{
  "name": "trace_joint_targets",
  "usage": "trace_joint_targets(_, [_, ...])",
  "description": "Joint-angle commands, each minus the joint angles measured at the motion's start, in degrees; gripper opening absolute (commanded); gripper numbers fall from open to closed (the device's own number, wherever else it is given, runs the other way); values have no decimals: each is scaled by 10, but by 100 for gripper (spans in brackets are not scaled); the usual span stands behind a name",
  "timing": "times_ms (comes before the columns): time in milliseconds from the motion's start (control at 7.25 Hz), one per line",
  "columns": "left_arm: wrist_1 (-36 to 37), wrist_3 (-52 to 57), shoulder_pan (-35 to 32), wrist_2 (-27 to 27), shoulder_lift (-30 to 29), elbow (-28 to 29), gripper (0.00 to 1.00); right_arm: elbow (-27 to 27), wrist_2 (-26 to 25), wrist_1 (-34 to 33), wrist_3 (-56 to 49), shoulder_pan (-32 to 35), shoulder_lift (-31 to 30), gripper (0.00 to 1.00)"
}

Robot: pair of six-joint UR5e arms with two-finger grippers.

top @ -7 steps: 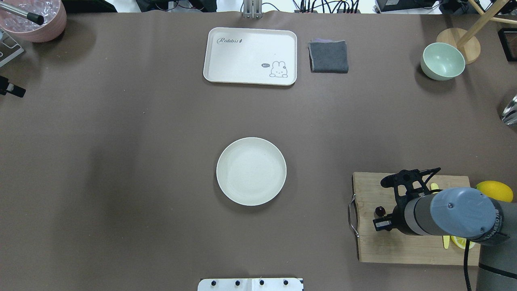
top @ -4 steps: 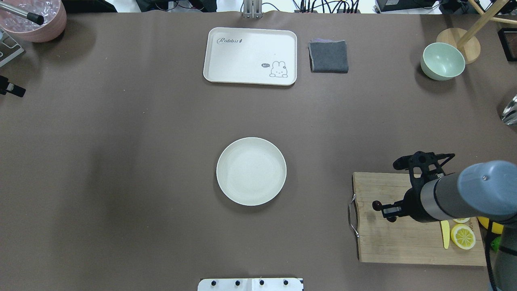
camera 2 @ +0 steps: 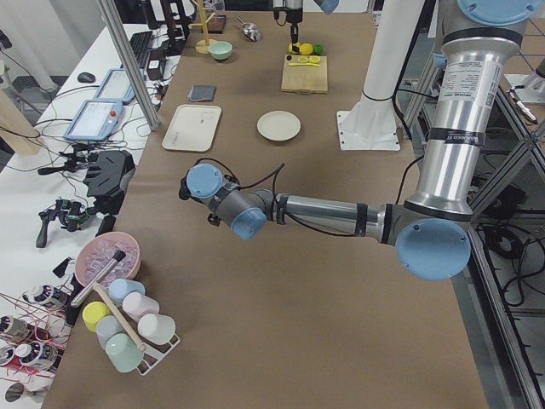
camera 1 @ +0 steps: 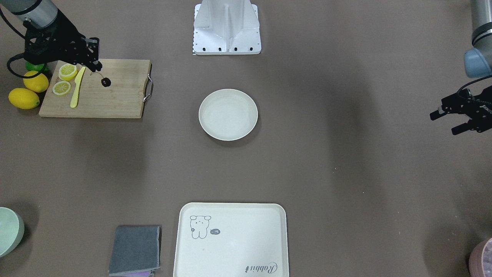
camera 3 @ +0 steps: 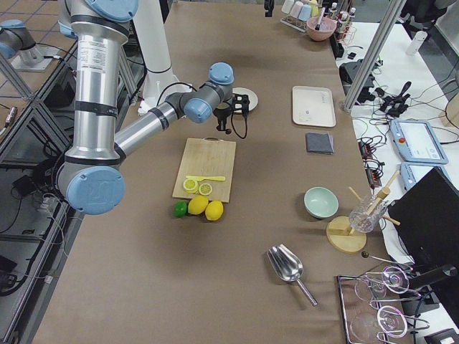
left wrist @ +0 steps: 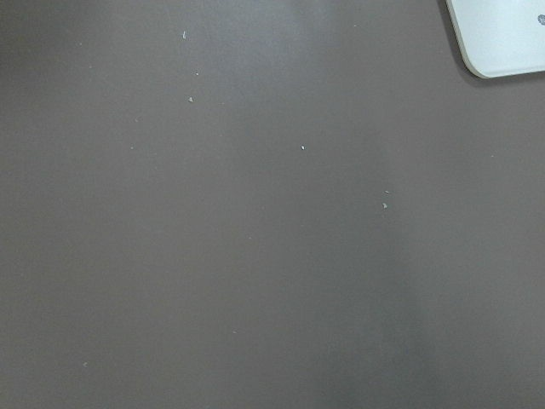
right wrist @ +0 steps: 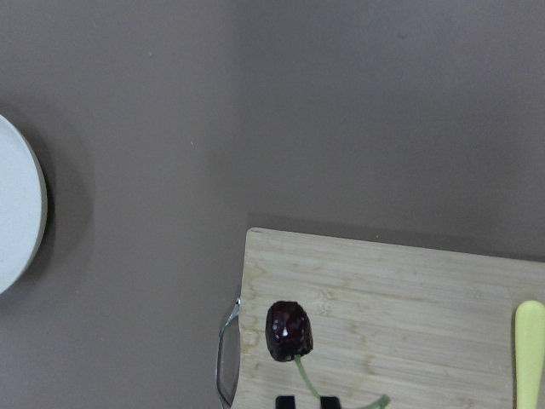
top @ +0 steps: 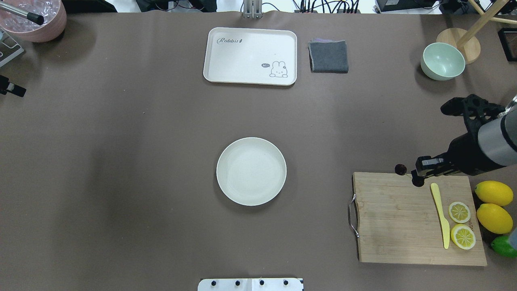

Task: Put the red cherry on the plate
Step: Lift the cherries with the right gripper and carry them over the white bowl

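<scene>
The red cherry point(top: 400, 169) is a tiny dark fruit on a thin greenish stem. It dangles from my right gripper point(top: 416, 174), which is shut on the stem above the far edge of the wooden cutting board point(top: 396, 226). In the right wrist view the cherry point(right wrist: 288, 330) hangs just ahead of the gripper point(right wrist: 306, 400), over the board's handle end. The round cream plate point(top: 251, 171) sits bare at mid-table, well to the left of the board. My left gripper point(camera 1: 446, 122) hovers open over bare table, far from both.
On the board lie a yellow knife point(top: 440, 214) and two lemon slices point(top: 459, 212), with whole lemons point(top: 493, 193) and a lime beside it. At the far side stand a rabbit tray point(top: 250, 55), a grey cloth point(top: 328, 56), a mint bowl point(top: 442, 60) and a pink bowl point(top: 34, 18).
My right gripper has risen off the board with the cherry and swung toward the board's far edge, uncovering the knife, lemon slices and lemons. The left arm has not moved.
</scene>
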Motion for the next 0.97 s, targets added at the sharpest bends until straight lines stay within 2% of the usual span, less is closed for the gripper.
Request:
trace_joint_targets(0, [1,0,0,0,0,1,98,-2,27,-223,-51,49,143,0])
trace_joint_targets(138, [6,0,1,0,0,1,98,-5,22,-354,-66,50,240,0])
trace_joint_targets(276, [10,0,1,0,-2,1,98,-13,-6,-432,-66,33,318,0])
trace_joint_targets(414, [18,0,0,0,-6,1,98,-32,-58,-462,-57,-2,367,0])
trace_joint_targets(690, [19,0,1,0,-8,3,98,-73,-105,-463,-13,-60,425,0])
trace_joint_targets(828, [19,0,0,0,-8,3,98,-81,-146,-460,41,-110,445,0])
